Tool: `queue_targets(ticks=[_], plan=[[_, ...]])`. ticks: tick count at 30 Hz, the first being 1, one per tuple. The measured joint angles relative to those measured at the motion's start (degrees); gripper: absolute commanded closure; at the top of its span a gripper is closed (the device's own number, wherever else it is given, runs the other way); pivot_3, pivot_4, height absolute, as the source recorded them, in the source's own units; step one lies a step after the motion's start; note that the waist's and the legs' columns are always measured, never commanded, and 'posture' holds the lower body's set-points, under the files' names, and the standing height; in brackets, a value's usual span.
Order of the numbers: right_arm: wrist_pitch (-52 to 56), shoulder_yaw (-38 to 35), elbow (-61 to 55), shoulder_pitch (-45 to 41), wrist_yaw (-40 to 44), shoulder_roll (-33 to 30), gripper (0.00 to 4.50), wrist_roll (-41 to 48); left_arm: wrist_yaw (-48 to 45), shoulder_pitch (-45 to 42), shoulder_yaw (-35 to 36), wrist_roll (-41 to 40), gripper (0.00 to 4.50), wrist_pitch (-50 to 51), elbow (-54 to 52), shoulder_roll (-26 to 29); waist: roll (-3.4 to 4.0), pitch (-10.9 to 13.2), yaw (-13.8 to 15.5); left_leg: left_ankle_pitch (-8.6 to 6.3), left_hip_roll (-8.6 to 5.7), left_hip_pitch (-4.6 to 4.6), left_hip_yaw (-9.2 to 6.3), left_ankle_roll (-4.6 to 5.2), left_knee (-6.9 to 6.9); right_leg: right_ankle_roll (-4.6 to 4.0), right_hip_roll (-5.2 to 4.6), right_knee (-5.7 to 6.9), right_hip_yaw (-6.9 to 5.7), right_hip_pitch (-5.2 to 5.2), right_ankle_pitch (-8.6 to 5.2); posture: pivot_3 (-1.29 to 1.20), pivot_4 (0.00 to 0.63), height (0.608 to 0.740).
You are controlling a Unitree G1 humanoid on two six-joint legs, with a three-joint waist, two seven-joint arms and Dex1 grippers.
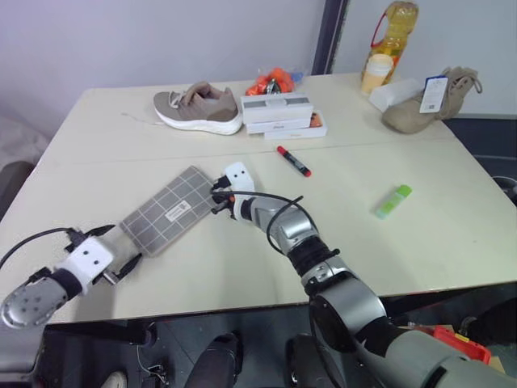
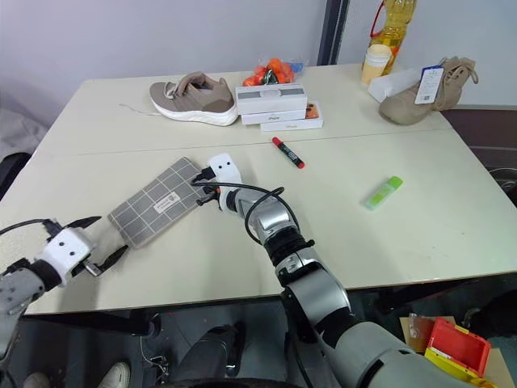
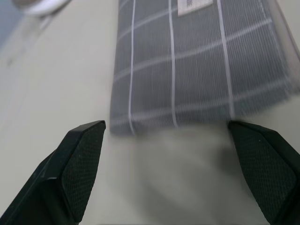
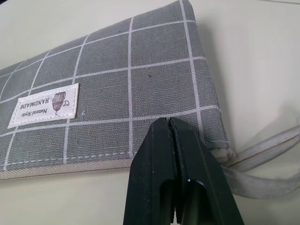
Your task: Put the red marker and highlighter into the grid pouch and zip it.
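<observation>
Grey fabric with white grid lines is lying flat near the table's (image 1: pixel 452 242) front-left part: the grid pouch (image 1: pixel 168 210), zipped shut by the look of it. My right gripper (image 4: pixel 171 126) is pressing its fingers together at the pouch's zipper end, just beside the pull loop (image 4: pixel 262 159); I cannot tell whether it is pinching anything. My left gripper (image 3: pixel 173 159) is hovering wide apart, holding nothing, at the pouch's near end. I am counting one red marker (image 1: pixel 293 161) mid-table, one highlighter (image 1: pixel 393 201) toward the right edge, both well apart from the pouch. If I tug the loop with the pouch unpinned, the whole pouch could slide instead of unzipping; the closed fingers could also slip off the thin loop.
</observation>
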Motion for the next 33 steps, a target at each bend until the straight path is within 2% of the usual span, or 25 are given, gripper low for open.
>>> queue_targets(ticks=[5,10,13,20,26,30,33], plan=[[-0.1,0.0,0.0,0.0,0.0,0.3,4.45,-0.4,0.8,-8.3,-4.9,5.3,0.0,-13.5,11.0,2.5,0.02,0.0,0.0,0.01,0.0,0.02,0.02,-0.01,-0.01,0.03,0.01,0.03,0.04,-0.01,0.03,0.0,0.15,0.74],[-0.2,0.0,-0.1,0.0,-0.1,0.3,4.45,-0.5,-0.2,-12.7,-7.2,5.4,0.0,-18.8,16.7,2.6,0.02,0.0,0.0,0.01,0.0,0.01,0.03,0.0,-0.01,0.1,0.01,0.04,0.04,-0.01,0.07,0.0,0.15,0.74],[-0.2,0.1,-0.2,0.1,-0.2,0.3,4.5,-0.5,-0.9,-14.8,-9.4,5.8,0.82,-22.4,19.0,2.6,0.01,0.0,-0.1,0.02,-0.02,0.01,0.03,0.0,0.0,0.12,0.0,0.04,0.05,-0.01,0.08,0.0,0.15,0.74],[-0.2,0.7,-0.7,0.5,-0.2,0.2,4.5,-0.9,-1.7,-16.4,-12.9,5.2,4.35,-28.0,20.5,2.1,0.0,0.0,-0.9,0.02,0.0,0.0,0.07,0.0,-0.02,0.14,0.02,0.06,0.13,-0.06,0.09,0.0,0.15,0.74],[-0.3,0.9,-1.0,0.7,-0.2,0.2,4.5,-1.1,-3.2,-15.9,-13.2,2.1,4.44,-27.4,20.4,2.0,0.0,0.0,-1.6,0.02,0.01,0.0,0.07,0.0,-0.03,0.14,0.04,0.11,0.16,-0.05,0.09,0.0,0.15,0.74],[-3.3,1.7,-3.7,2.2,-0.6,-1.4,4.5,-2.8,-2.6,-14.7,-12.8,-2.7,4.44,-19.5,15.9,-1.5,0.0,0.0,-1.4,0.02,-0.01,-0.01,0.08,0.0,-0.01,0.16,0.03,0.11,0.17,-0.07,0.1,0.0,0.15,0.74],[-5.1,2.3,-9.7,3.4,2.0,-5.2,3.6,-3.2,-1.3,-14.5,-12.3,-6.8,4.5,-10.4,9.2,-4.7,-0.02,0.0,-1.2,0.02,-0.03,-0.05,0.07,0.01,0.09,0.25,0.03,0.1,0.17,-0.04,0.15,0.0,0.15,0.74]])
